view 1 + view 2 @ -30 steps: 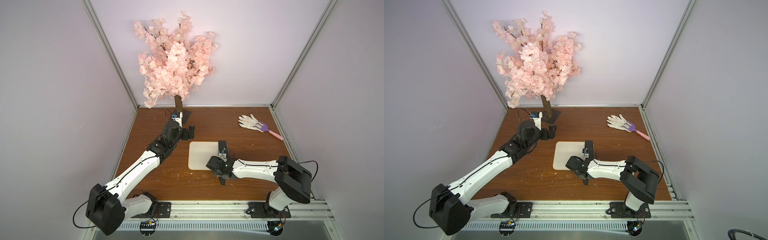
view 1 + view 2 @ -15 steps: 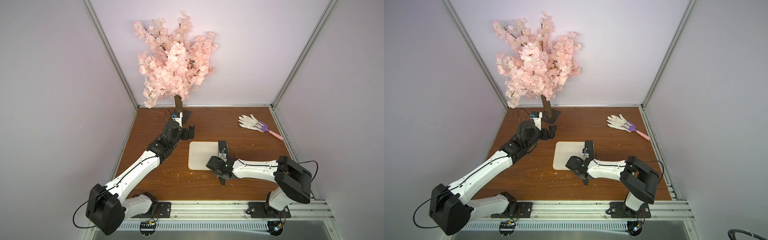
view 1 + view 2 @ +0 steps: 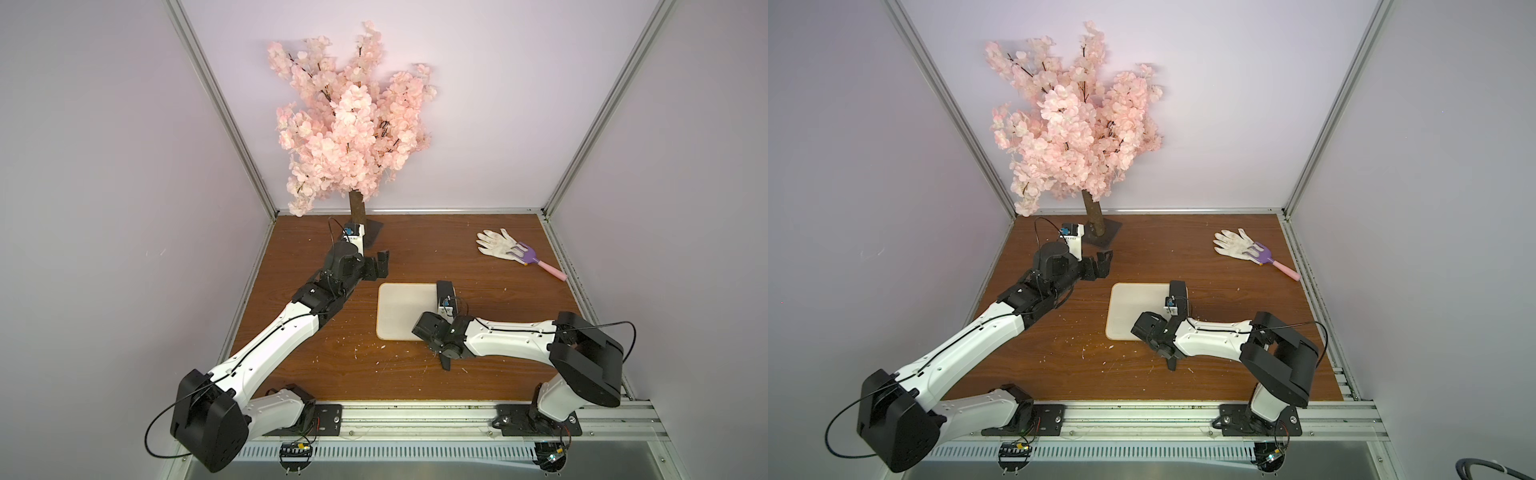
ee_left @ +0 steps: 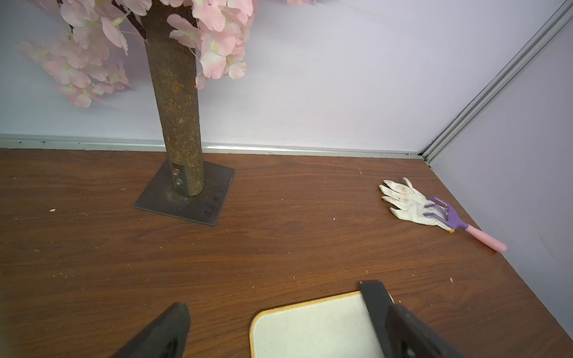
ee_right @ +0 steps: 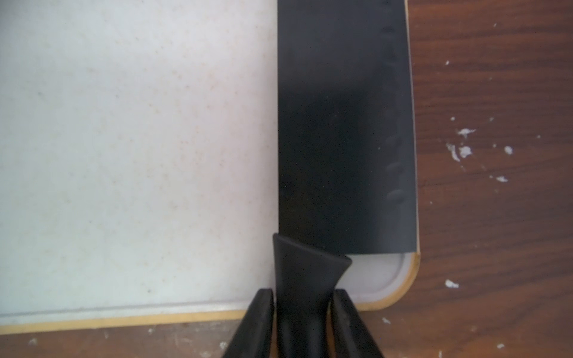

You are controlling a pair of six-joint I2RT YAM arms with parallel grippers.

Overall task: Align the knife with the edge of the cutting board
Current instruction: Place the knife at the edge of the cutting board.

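**Knife on the board's right edge – right fingers straddle the handle**

Knife (image 5: 344, 124): you have it lying flat on the cutting board (image 5: 124, 139), with the broad black blade along the board's right-hand long side. In the right wrist view the blade's outer edge runs parallel to the tan rim, and only a thin strip of rim shows beside it. Both top views agree: the blade sits over the right margin of the board, and the handle runs off the near edge toward the robot's base, over the wooden table (image 3: 498, 266).

Right gripper (image 5: 302, 293): its two fingers stand on either side of the handle, just behind the flared bolster and close against it. You cannot tell from this view whether the pads press on the handle or only flank it. In the top views the wrist covers the grip.

Left gripper (image 4: 288, 310): the fingers are spread wide with nothing between them. It hangs over bare table left of the board's far corner, apart from the board and the knife and near the blossom tree's dark base plate (image 4: 186, 198).

Also in view – a white glove (image 3: 496, 245) with a purple-and-pink toy rake (image 3: 536, 259) lying partly on it, at the far right and well apart from the board.
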